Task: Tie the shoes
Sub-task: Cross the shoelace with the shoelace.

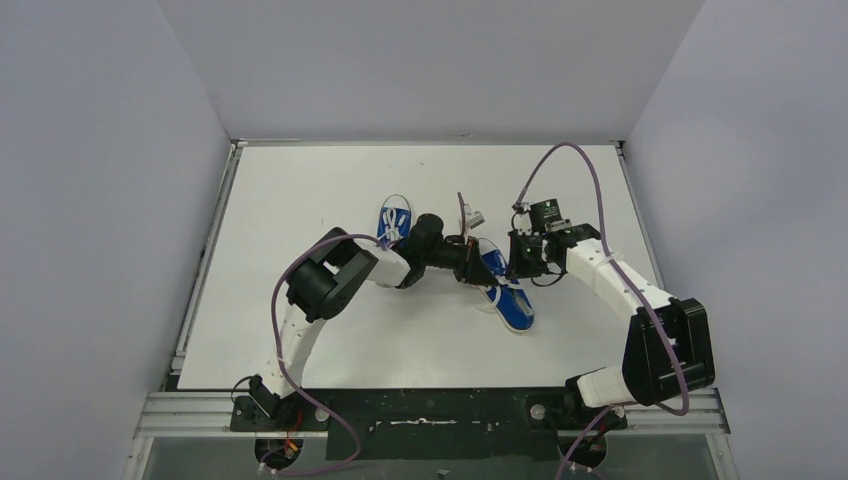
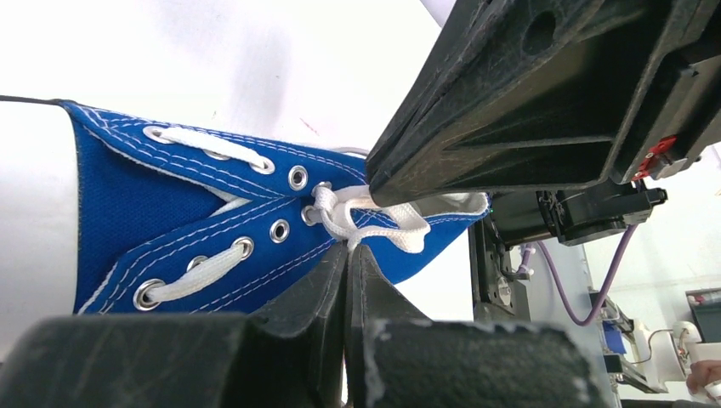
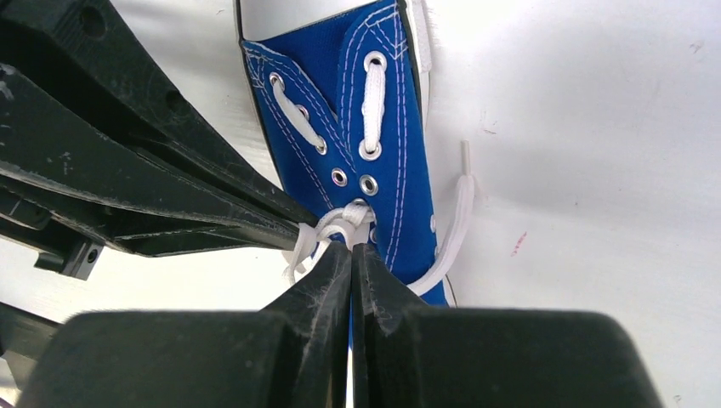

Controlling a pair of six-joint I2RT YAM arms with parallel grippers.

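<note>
Two blue canvas sneakers lie on the white table. One shoe (image 1: 395, 221) lies behind my left arm, untouched. The other shoe (image 1: 508, 296) lies between both grippers; it fills the left wrist view (image 2: 170, 212) and the right wrist view (image 3: 374, 153). My left gripper (image 1: 472, 262) (image 2: 349, 248) is shut on a white lace (image 2: 374, 223) at the knot by the top eyelets. My right gripper (image 1: 516, 262) (image 3: 351, 245) is shut on the lace (image 3: 340, 223) from the opposite side. A loose lace end (image 3: 459, 212) trails on the table beside the shoe.
Grey walls enclose the white table (image 1: 330, 330) on the left, back and right. A metal rail (image 1: 430, 410) runs along the near edge by the arm bases. Purple cables (image 1: 560, 160) loop above the right arm.
</note>
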